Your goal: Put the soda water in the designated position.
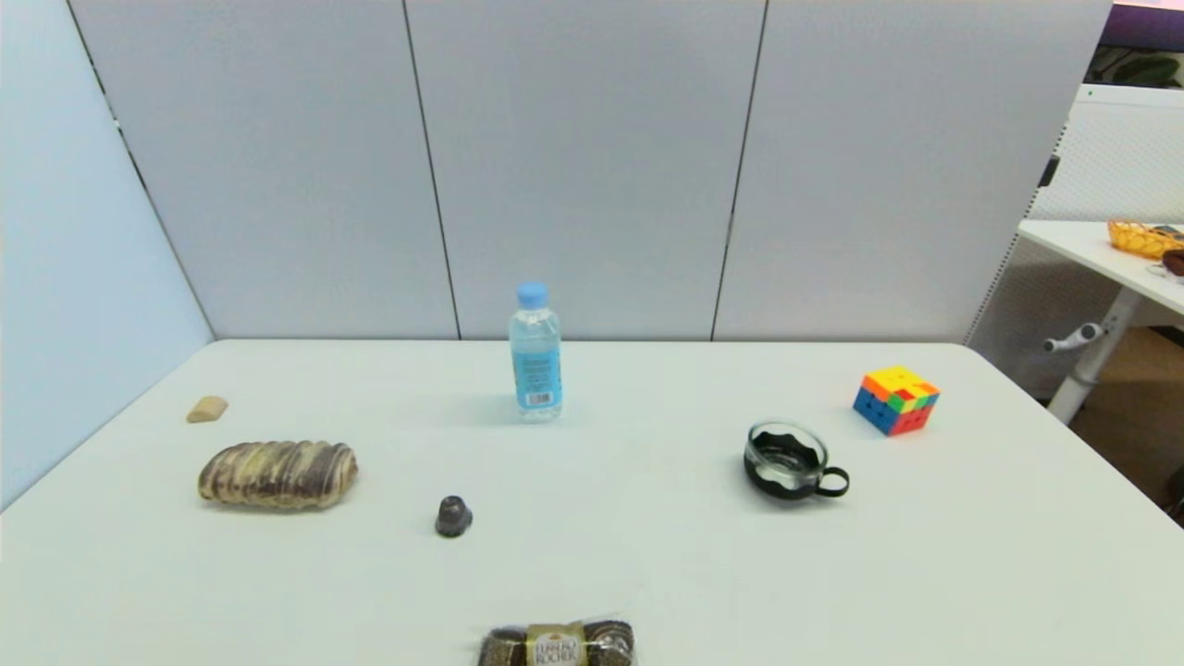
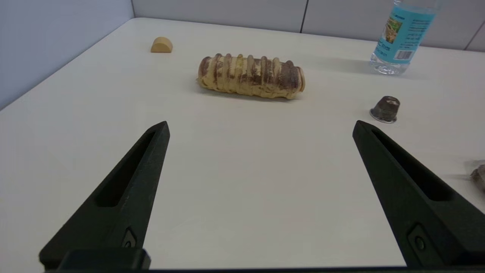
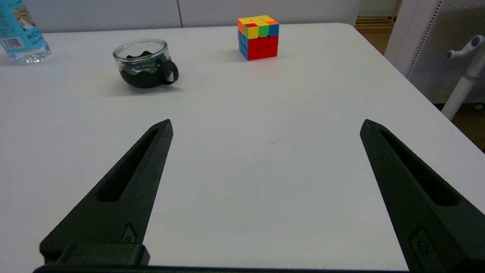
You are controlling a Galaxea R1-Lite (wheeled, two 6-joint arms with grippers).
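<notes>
Moving over the near left of the bench (image 1: pixel 647 592), left claw (image 2: pixel 261 127) spread wide, nothing in it. Past the bread loaf (image 1: pixel 277 474) and little dark capsule (image 1: pixel 453 516), soda water (image 1: pixel 535 356) upright near the far edge, centre. Best gripped low on the label, squarely, gently. Glass cup (image 1: pixel 788 460) further right; right claw (image 3: pixel 265 125) likewise released, empty.

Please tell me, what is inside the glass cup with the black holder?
The glass cup appears empty: through its clear wall only the wavy edge of its black holder shows. The bottom inside the holder is hidden. Both grippers are open, away from it.
</notes>
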